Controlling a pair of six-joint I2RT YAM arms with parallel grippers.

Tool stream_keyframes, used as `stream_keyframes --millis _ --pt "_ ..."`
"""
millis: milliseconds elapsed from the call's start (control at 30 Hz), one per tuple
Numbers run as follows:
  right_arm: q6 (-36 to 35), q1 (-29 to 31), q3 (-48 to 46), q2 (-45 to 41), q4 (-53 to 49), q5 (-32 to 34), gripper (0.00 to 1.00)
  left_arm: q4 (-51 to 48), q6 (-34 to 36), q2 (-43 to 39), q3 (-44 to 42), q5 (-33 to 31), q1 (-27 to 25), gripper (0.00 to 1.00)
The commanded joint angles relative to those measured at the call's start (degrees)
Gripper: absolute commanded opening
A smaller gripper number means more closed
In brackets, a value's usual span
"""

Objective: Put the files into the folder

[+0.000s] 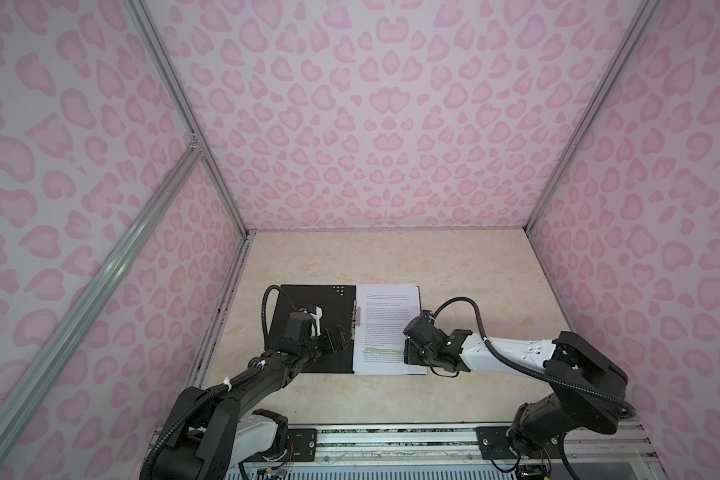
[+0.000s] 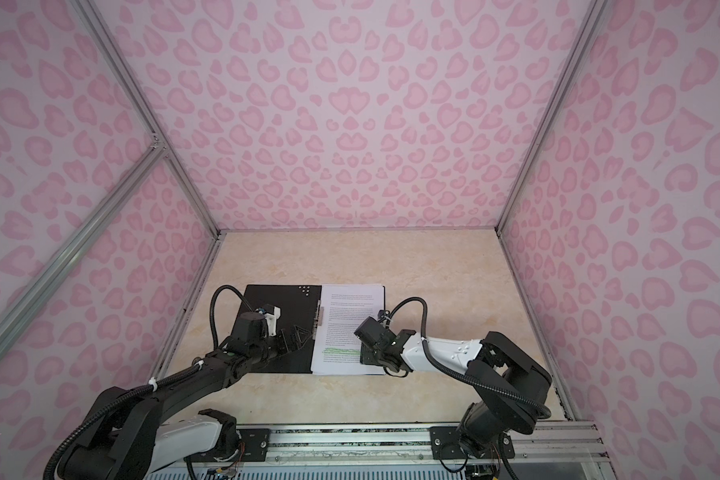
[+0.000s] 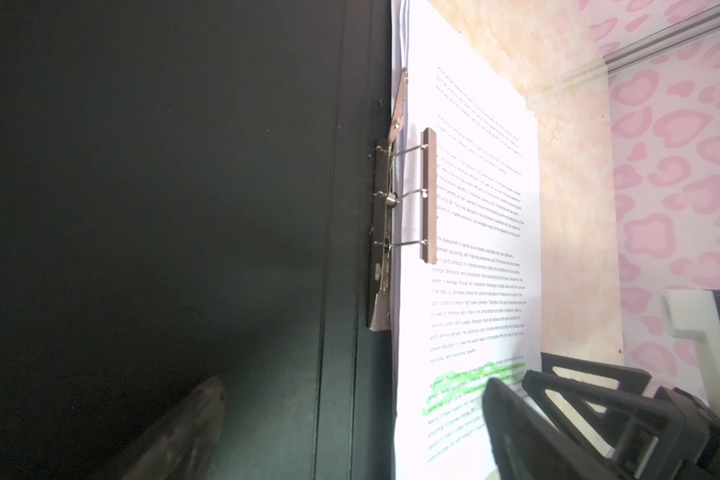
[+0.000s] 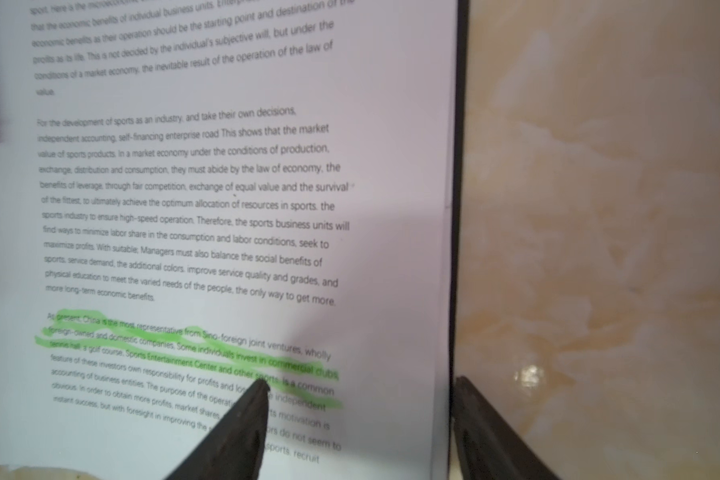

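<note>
We see the files as a neat white stack on the right half of the folder, which lies open with its black inside up. The top sheet shows green highlighted lines low on the page. The metal clip at the spine reaches over the stack's inner edge. The left end effector is spread wide across the spine, one finger over the bare black cover and the other over the paper; we cannot tell whether it touches. The right end effector is also spread and pinches nothing. One of its tips is at the highlighted text, the other past the folder's outer edge above the marbled worktop.
</note>
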Motion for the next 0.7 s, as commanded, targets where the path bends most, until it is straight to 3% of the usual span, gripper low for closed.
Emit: stream_keyframes --millis 0,667 --pt "-0.5 0.5 0.5 0.4 0.1 0.1 0.69 -6.8 -0.2 0.6 -0.3 -1.1 0.0 0.99" --pt "-3.3 2.4 5.0 3.9 -4.9 3.2 0.69 -6.8 -0.2 1.1 -0.2 -1.1 0.0 0.99"
